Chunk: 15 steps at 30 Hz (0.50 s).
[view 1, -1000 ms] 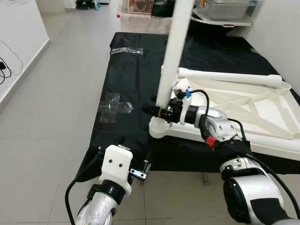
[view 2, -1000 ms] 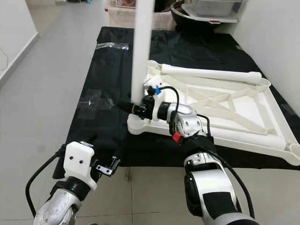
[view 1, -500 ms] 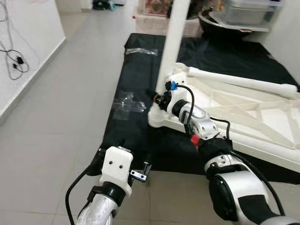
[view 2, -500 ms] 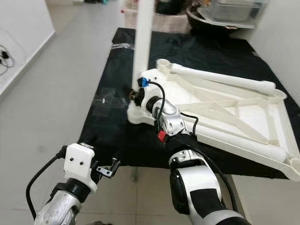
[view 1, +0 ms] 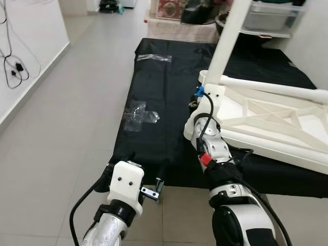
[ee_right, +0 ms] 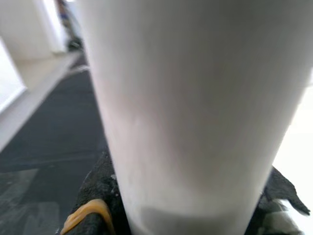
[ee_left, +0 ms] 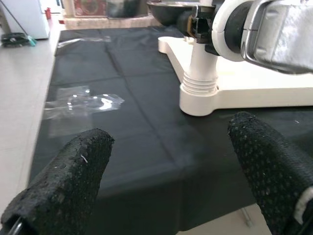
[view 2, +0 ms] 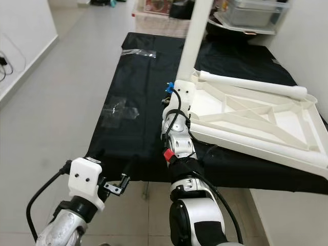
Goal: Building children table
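A white plastic table leg (ee_right: 195, 112) is clamped by the right gripper (view 1: 196, 104) at a corner of the upturned tabletop (view 2: 246, 115).

Nearest, the left gripper (ee_left: 171, 166) is held above the near edge of the black cloth (view 1: 159, 97), its knobbly black fingers (ee_left: 73, 171) spread apart and empty. Beyond it, the smooth round leg stands tilted in a ribbed corner socket (ee_left: 198, 93). The ribbed, cross-braced tabletop lies on the cloth, with a second round leg (view 2: 251, 84) lying along its far edge. Strips of clear tape are stuck flat on the cloth.
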### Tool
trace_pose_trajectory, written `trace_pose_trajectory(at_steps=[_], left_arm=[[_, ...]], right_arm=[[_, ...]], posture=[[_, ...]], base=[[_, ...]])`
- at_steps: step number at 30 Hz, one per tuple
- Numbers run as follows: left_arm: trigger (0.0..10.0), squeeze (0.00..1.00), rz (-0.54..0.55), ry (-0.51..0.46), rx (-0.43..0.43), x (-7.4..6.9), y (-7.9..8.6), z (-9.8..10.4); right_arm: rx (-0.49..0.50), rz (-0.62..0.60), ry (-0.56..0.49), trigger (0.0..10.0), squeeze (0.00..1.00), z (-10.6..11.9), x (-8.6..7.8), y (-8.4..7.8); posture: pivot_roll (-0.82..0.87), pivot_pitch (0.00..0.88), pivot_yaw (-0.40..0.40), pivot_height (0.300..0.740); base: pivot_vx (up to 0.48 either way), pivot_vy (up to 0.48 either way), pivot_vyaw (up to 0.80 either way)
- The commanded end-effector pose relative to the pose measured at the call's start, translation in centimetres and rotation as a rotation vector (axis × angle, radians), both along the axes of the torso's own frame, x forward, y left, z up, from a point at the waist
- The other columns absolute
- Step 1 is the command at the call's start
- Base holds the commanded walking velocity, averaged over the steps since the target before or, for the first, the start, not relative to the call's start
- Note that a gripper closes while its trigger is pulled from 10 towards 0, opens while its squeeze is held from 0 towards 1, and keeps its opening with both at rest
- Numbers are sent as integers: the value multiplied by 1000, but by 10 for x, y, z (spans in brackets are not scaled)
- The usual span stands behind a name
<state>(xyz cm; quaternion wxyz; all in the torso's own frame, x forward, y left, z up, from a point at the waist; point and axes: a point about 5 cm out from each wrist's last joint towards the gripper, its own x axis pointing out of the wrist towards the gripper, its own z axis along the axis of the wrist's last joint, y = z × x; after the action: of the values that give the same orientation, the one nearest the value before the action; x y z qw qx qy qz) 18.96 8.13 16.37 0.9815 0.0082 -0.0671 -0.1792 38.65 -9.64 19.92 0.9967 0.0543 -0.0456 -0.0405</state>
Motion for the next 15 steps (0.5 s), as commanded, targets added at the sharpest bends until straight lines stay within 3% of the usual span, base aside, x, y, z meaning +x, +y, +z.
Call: trace_pose_trajectory(at_steps=[1,2,3,4,5,6,10,11,12,13,15], left_arm=[[10000,0,-7,10,4,-1,-1,-3],[10000,0,-7,10,4,-1,-1,-3],[10000,0,-7,10,3,-1,-2,-3],[10000,0,-8,10,3,-1,-2,-3],[10000,0,-8,10,2,0,-2,-3],[10000,0,-9,10,2,0,-2,-3],[10000,0,-9,9,1,0,-2,-2],[10000,0,-9,9,1,0,-2,-2],[10000,0,-10,9,2,0,-2,-2],[10000,0,-10,9,2,0,-2,-2],[10000,0,-10,9,3,0,-2,-2]], right_arm=[[4,56,-158,10000,467,23,-2,5],[4,56,-158,10000,467,23,-2,5],[-17,46,-174,10000,1000,23,-1,-2],[-30,36,-181,10000,1000,23,0,-7],[-27,111,-172,10000,0,21,3,-10],[-21,168,-164,10000,0,21,5,-11],[77,696,-36,10000,0,9,5,0],[77,696,-36,10000,0,9,5,0],[51,851,-14,10000,0,8,2,1],[51,851,-14,10000,0,8,2,1],[13,1051,13,10000,0,8,-3,1]], posture=[[97,95,-87,740],[97,95,-87,740],[97,98,-88,740],[99,98,-88,740],[99,99,-90,740],[99,99,-90,740],[97,103,-90,740],[97,103,-90,740],[98,103,-87,740],[98,103,-87,740],[98,105,-90,740]], base=[[0,0,0],[0,0,0],[0,0,0],[0,0,0],[0,0,0],[0,0,0],[0,0,0],[0,0,0],[0,0,0],[0,0,0],[0,0,0]])
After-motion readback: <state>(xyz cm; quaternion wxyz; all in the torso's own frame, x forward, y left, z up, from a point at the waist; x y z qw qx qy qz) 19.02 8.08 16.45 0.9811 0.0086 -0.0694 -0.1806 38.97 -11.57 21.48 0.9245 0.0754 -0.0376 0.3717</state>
